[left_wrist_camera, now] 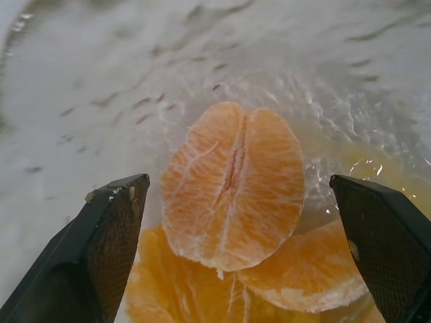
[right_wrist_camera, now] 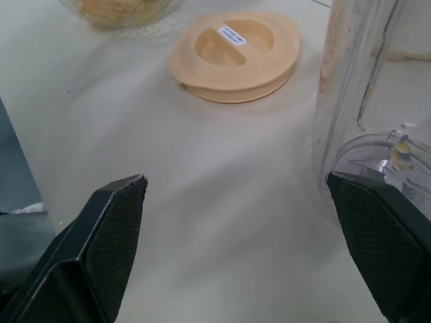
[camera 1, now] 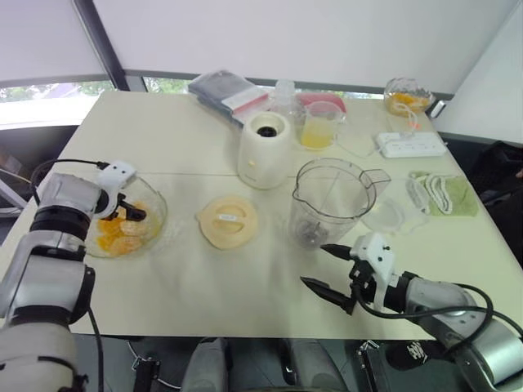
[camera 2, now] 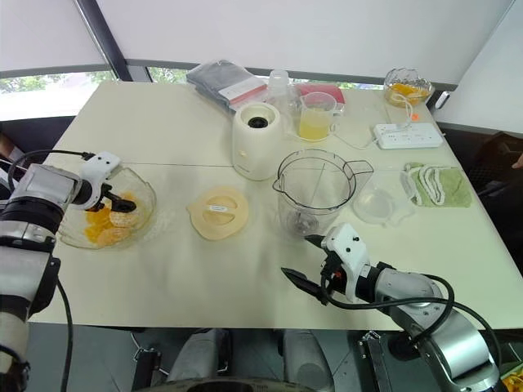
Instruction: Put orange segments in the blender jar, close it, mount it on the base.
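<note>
You are at the very start: none of the three steps is done. The clear plastic blender jar (camera 1: pixel 331 200) stands empty right of centre in the left eye view, with only its blade at the bottom. The round cream lid (camera 1: pixel 227 220) lies flat on the pale bench (camera 1: pixel 180 139) just left of the jar and apart from it. The cream blender base (camera 1: pixel 264 149) stands above the lid in the frame with nothing mounted on it. The orange segments (camera 1: pixel 114 237) lie in the clear glass bowl (camera 1: pixel 160 222) at the left of the frame.

Your left jaws are down inside the bowl, spread wide and gripping nothing. In the left wrist view they flank a pale double orange piece (left_wrist_camera: pixel 232 185) lying on top of the heap. Your right jaws are also spread and empty, at the lower right of the frame, near the jar's foot but apart from it.

The top piece lies flat, its long axis and centre seam running along the line of the fingers, so closing would press across its shorter width. The jar stands upright, long axis vertical, mouth up, pouring lip toward the left of the frame. The base's socket faces up too.

As I judge it, everything is left: grip and carry segments, drop them in, fit the lid, seat the jar.
</note>
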Available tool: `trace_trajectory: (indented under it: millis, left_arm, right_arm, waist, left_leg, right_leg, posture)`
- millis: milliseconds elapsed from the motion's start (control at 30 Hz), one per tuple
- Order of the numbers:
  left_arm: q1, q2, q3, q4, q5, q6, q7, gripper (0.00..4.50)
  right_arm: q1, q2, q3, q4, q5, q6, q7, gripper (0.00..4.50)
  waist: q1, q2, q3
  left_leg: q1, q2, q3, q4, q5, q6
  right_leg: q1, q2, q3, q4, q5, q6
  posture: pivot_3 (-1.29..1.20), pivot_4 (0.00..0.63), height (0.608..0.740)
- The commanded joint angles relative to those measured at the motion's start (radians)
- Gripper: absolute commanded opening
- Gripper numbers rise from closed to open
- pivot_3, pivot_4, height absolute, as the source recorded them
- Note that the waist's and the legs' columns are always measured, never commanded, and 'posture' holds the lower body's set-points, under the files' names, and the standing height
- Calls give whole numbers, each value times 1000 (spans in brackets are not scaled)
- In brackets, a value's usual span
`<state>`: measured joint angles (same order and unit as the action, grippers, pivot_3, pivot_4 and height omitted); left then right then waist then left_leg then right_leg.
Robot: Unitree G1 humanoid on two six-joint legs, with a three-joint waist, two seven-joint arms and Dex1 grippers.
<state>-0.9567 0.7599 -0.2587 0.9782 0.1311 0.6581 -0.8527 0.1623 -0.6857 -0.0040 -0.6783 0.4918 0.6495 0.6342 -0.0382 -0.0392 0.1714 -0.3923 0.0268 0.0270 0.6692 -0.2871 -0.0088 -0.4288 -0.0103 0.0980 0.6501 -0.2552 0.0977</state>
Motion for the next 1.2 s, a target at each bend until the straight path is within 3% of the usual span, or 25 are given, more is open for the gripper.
trace_trajectory:
  millis: [33, 167, 300, 1133, 1200]
  left_arm:
    - [-39, 8, 15, 10, 20, -22, 6, 4500]
    - [-51, 2, 18, 36, 31, -31, 24, 4500]
    - [-55, 0, 16, 51, 38, -38, 22, 3289]
    - [-30, -31, 18, 83, 47, -45, 34, 3289]
    - [-29, -33, 18, 83, 47, -46, 35, 2753]
  right_arm:
    - [7, 4, 2, -34, -5, -10, -6, 4458]
    - [11, 7, 3, -35, -12, -13, -12, 4458]
    - [13, 7, 6, -35, -16, -13, -15, 4500]
    - [20, 9, 4, -39, -35, -18, -25, 4500]
    - [22, 9, 4, -39, -37, -18, -25, 4500]
  waist:
    - [0, 0, 0]
    - [1, 0, 0]
    - [0, 0, 0]
    - [2, 0, -1]
    - [2, 0, -1]
  left_leg:
    - [0, 0, 0, 0, 0, 0]
    - [0, 0, 0, 0, 0, 0]
    - [0, 0, 0, 0, 0, 0]
    - [1, 0, 0, 0, 0, 0]
    - [1, 0, 0, 0, 0, 0]
  right_leg:
    - [0, 0, 0, 0, 0, 0]
    - [0, 0, 0, 0, 0, 0]
    - [0, 0, 0, 0, 0, 0]
    - [0, 0, 0, 2, 0, 0]
    - [0, 0, 0, 2, 0, 0]
  posture:
    - [0, 150, 740]
    - [0, 150, 740]
    - [0, 150, 740]
    - [0, 150, 740]
    - [0, 150, 740]
